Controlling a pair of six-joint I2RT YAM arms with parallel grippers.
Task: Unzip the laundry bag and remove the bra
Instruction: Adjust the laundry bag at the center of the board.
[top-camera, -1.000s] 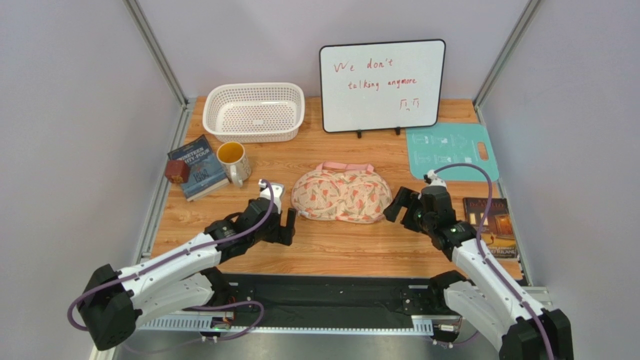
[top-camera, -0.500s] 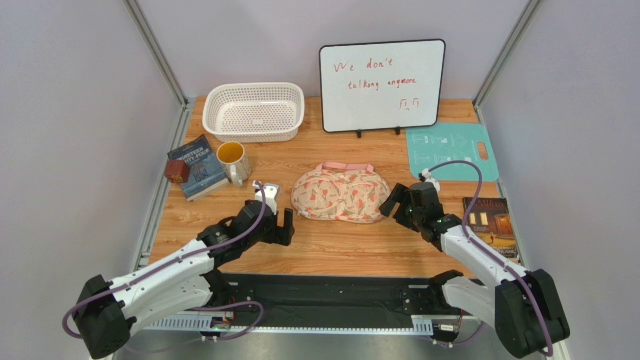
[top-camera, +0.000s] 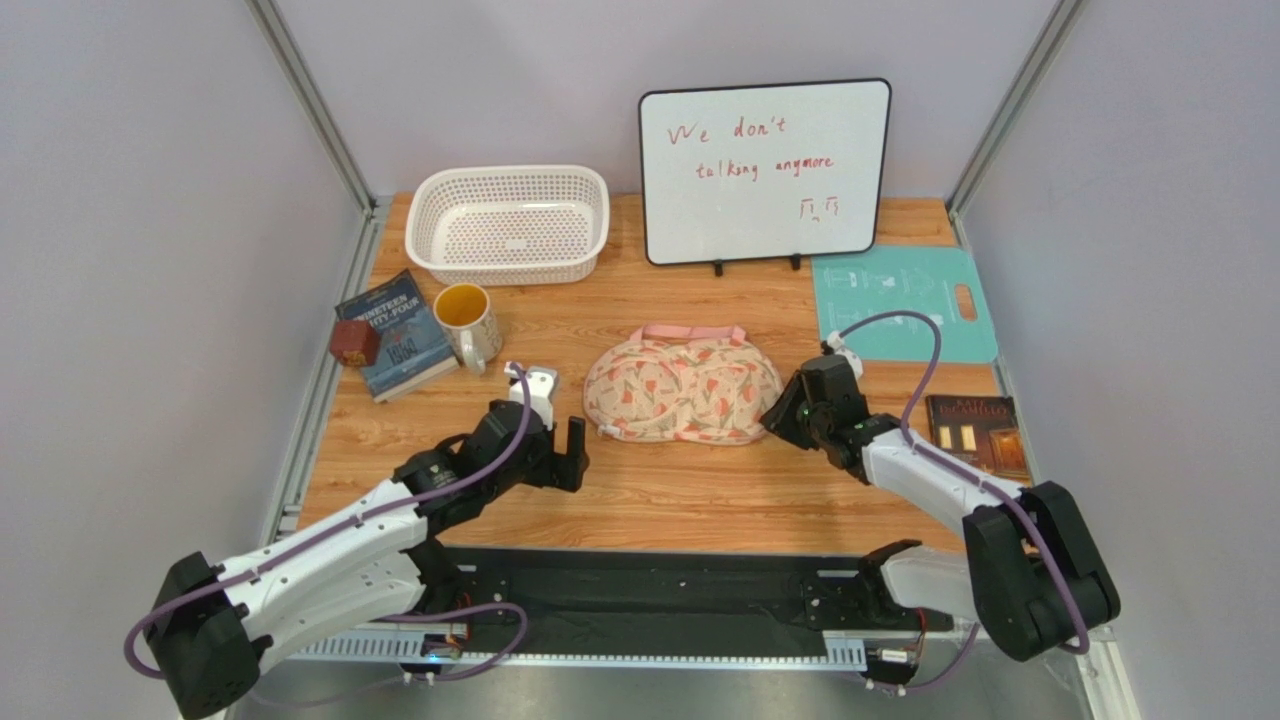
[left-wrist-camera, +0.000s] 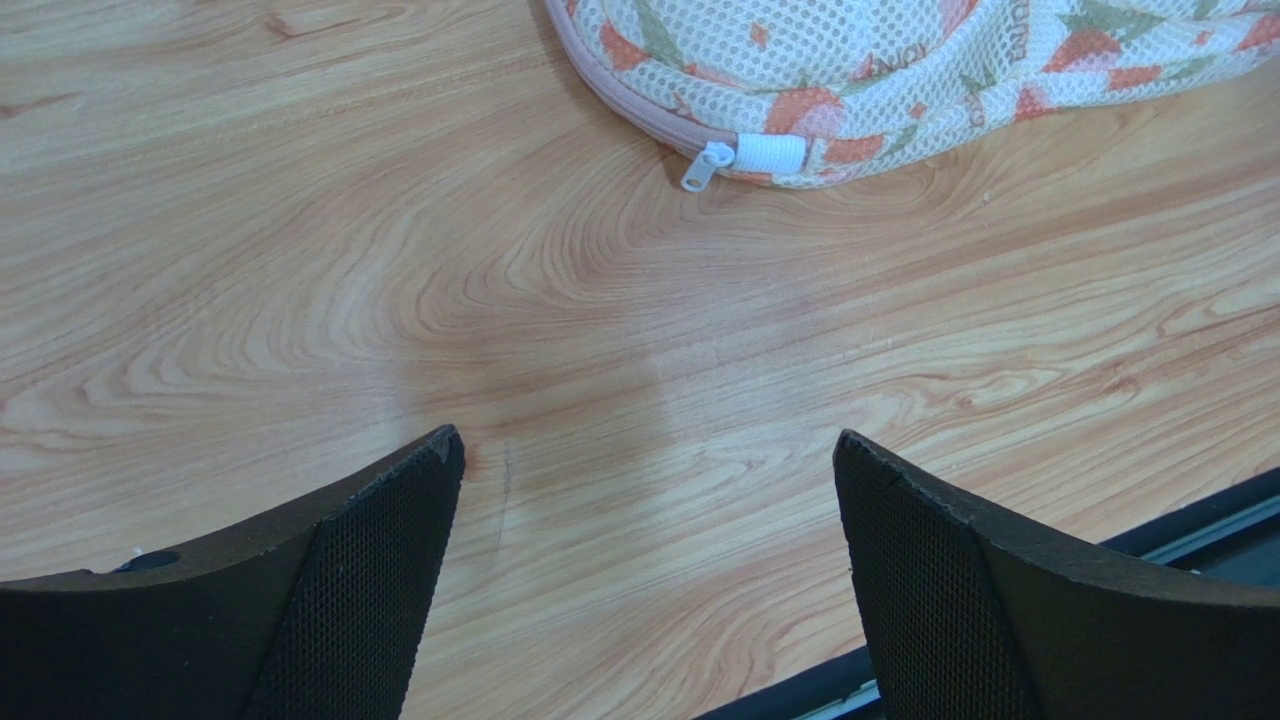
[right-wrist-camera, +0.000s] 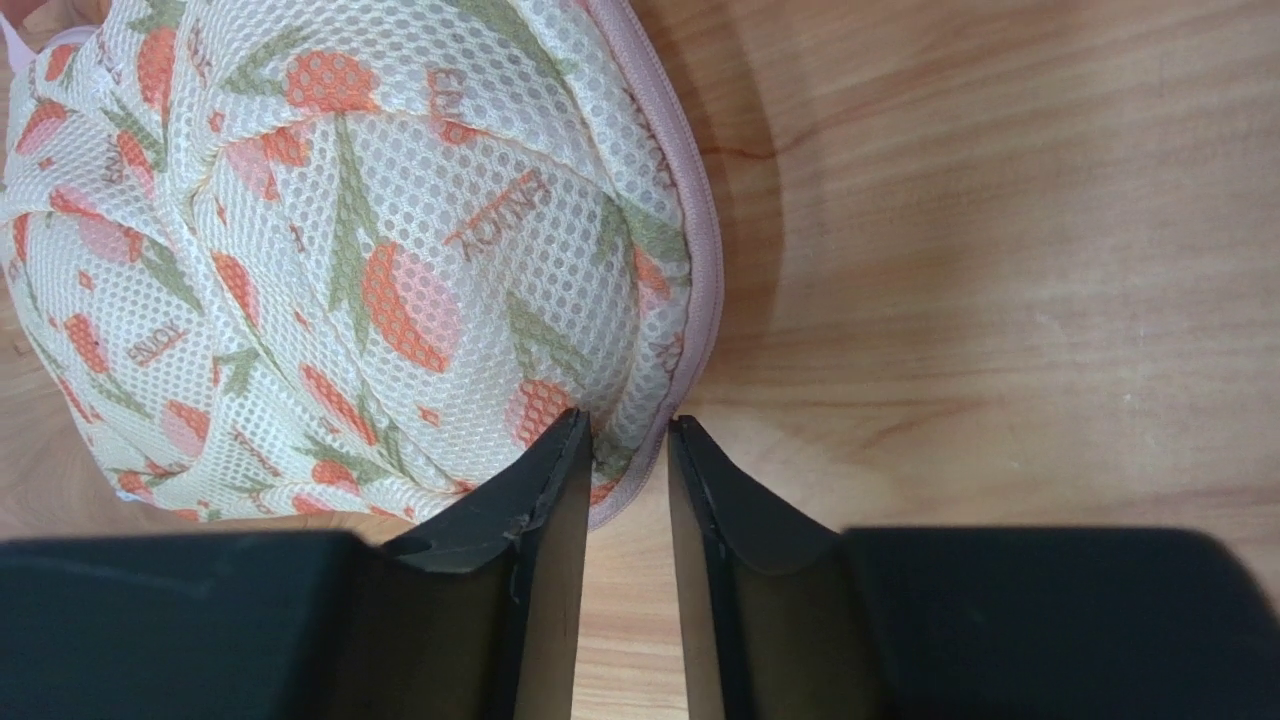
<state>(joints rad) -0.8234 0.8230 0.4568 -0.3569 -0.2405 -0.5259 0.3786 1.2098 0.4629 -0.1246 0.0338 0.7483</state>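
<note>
The laundry bag (top-camera: 684, 387) is a cream mesh pouch with a red and green print and pink trim, lying at the middle of the table. Its white zipper pull (left-wrist-camera: 706, 165) sits at the bag's near left edge, and the zipper looks closed. My left gripper (top-camera: 556, 447) stands open just left of the bag, over bare wood, a short way from the pull (left-wrist-camera: 646, 443). My right gripper (top-camera: 784, 408) is at the bag's right end, its jaws drawn close together at the pink-trimmed edge (right-wrist-camera: 661, 375) but not yet holding it. The bra is hidden.
A white perforated basket (top-camera: 508, 222) and a whiteboard (top-camera: 763, 170) stand at the back. A yellow mug (top-camera: 466, 323), a book (top-camera: 394, 333) and a brown cube (top-camera: 355, 342) are at the left. A teal cutting board (top-camera: 902, 300) and another book (top-camera: 977, 443) lie at the right.
My right gripper moved left to the bag's right end and its jaws went from wide open to nearly closed at the edge. The left gripper shifted slightly and stayed open.
</note>
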